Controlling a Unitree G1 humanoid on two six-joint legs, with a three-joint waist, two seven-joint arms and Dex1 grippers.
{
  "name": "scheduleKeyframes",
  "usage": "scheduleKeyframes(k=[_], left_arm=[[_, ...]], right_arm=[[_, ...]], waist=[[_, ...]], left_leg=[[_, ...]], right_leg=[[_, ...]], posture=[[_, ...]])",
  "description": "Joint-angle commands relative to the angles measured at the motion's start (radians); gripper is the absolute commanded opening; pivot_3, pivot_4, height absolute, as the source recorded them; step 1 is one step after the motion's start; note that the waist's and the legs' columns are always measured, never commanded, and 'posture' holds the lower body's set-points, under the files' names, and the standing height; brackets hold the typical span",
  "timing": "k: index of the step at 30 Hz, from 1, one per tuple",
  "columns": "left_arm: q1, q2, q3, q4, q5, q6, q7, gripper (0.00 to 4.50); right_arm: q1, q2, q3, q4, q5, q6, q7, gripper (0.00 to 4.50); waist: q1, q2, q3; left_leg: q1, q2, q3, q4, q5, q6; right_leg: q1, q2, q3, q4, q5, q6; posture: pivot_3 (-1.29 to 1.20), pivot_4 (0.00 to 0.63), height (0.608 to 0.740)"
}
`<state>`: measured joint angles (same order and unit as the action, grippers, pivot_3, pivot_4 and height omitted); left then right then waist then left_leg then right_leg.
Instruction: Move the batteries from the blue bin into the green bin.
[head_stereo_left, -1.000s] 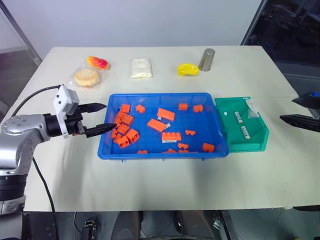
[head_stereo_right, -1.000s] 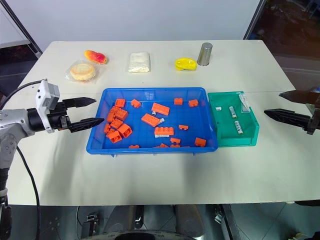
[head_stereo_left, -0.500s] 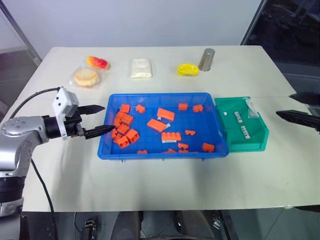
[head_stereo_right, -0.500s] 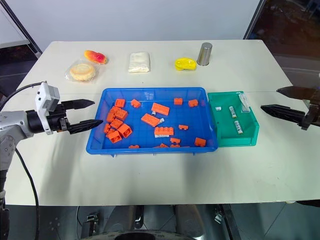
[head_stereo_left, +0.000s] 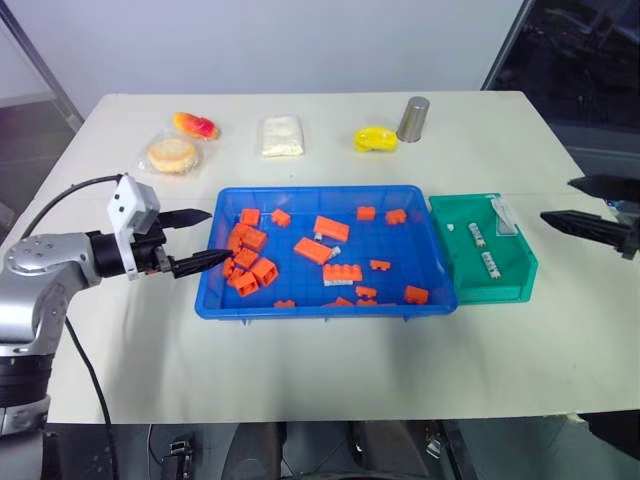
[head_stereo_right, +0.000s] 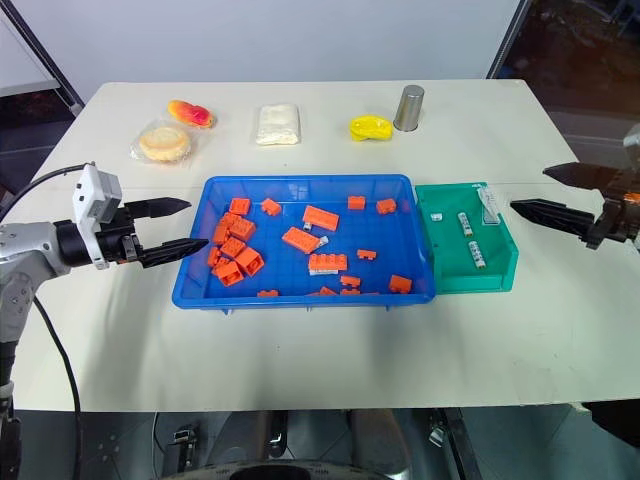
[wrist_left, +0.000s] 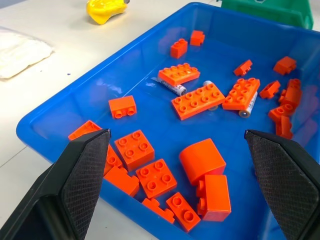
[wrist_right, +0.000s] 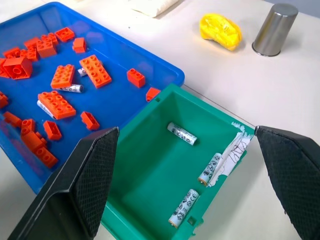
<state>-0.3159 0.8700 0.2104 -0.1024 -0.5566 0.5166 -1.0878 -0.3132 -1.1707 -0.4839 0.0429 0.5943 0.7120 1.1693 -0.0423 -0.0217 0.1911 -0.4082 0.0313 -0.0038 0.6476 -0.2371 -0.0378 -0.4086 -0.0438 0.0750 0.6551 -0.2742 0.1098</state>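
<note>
Markings on batteries too small; nothing legible

- Glossy moulded plastic: blue bin, green bin, orange bricks.
- Shiny metal-cased batteries with printed wrappers.
- Brushed metal cup.
- Matt pale tabletop.
- Matt black, cross-hatched pads on left end effector.

We find the blue bin mid-table with bricks and some batteries in it, the green bin touching its right side holding three more, the cup behind.
</note>
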Motion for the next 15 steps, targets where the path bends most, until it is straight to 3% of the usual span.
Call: scheduleKeyframes(k=[1,15], left_arm=[[-0.007,0.006,0.032,-0.028,-0.005,-0.018,0.010,4.50],[-0.018,-0.008,0.039,-0.033,0.016,-0.064,0.065,4.50]], right_arm=[[-0.065,0.016,0.027,-0.023,0.018,-0.017,-0.018,4.46],[-0.395,0.252,0.363,-0.138,0.042,0.017,-0.048,4.46]], waist=[[-0.001,0.000,0.000],[0.001,0.000,0.001]], left_leg=[[0.000,0.000,0.000,0.000,0.000,0.000],[-0.002,0.000,-0.001,0.000,0.000,0.000]], right_leg=[[0.000,0.000,0.000,0.000,0.000,0.000],[-0.001,0.000,-0.001,0.000,0.000,0.000]], posture=[[0.00,0.150,0.740],[0.00,0.150,0.740]])
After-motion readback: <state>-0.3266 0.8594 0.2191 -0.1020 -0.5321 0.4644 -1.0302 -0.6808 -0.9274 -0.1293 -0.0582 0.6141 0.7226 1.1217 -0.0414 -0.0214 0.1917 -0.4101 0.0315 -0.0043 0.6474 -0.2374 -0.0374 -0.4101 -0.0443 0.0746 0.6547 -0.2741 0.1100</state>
